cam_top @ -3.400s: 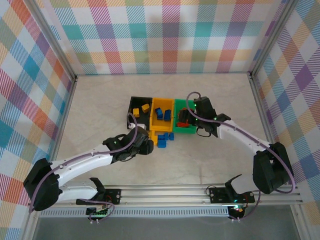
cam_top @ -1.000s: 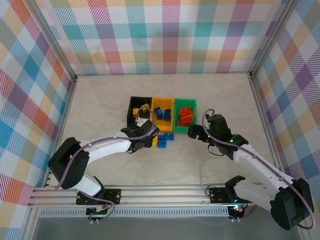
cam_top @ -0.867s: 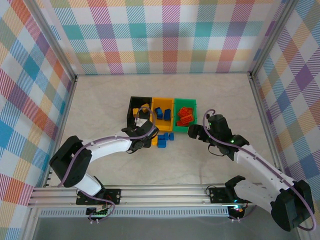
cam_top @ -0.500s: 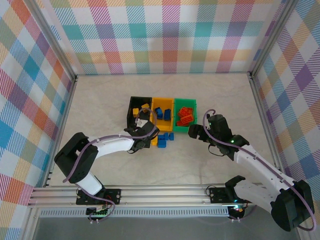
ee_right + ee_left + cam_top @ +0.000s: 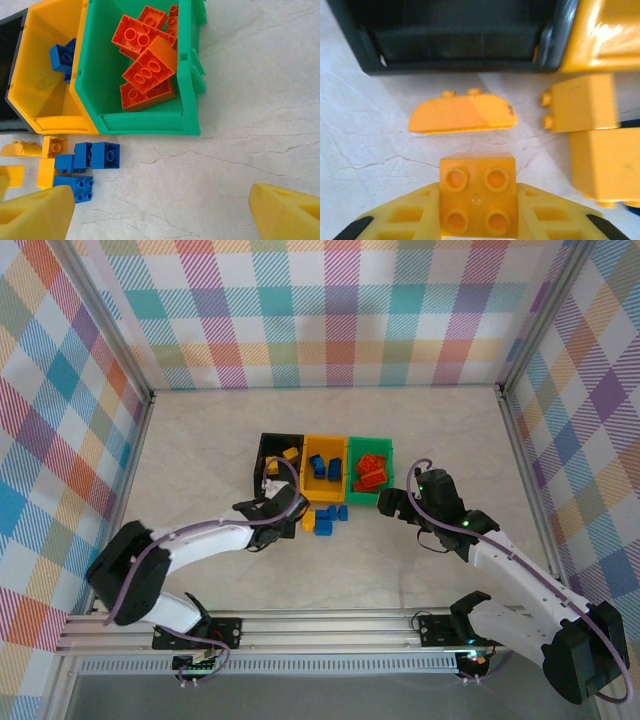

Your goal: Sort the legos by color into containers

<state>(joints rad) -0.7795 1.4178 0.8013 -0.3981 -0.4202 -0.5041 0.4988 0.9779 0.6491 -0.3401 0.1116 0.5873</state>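
Yellow lego clamped in the left claw, just before the black bin; three more yellow legos lie loose. Right claw gapes beside the green bin. Three bins mid-tabletop, open room toward every edge.

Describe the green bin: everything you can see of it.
The green bin is a glossy, rectangular, open-top plastic container with small ribs on its right outer wall. It stands upright on the pale marbled table at the right end of the row, its left wall against the yellow-orange bin. A loose pile of orange-red bricks lies inside. Blue bricks sit on the table just off its near left corner, apart from it.
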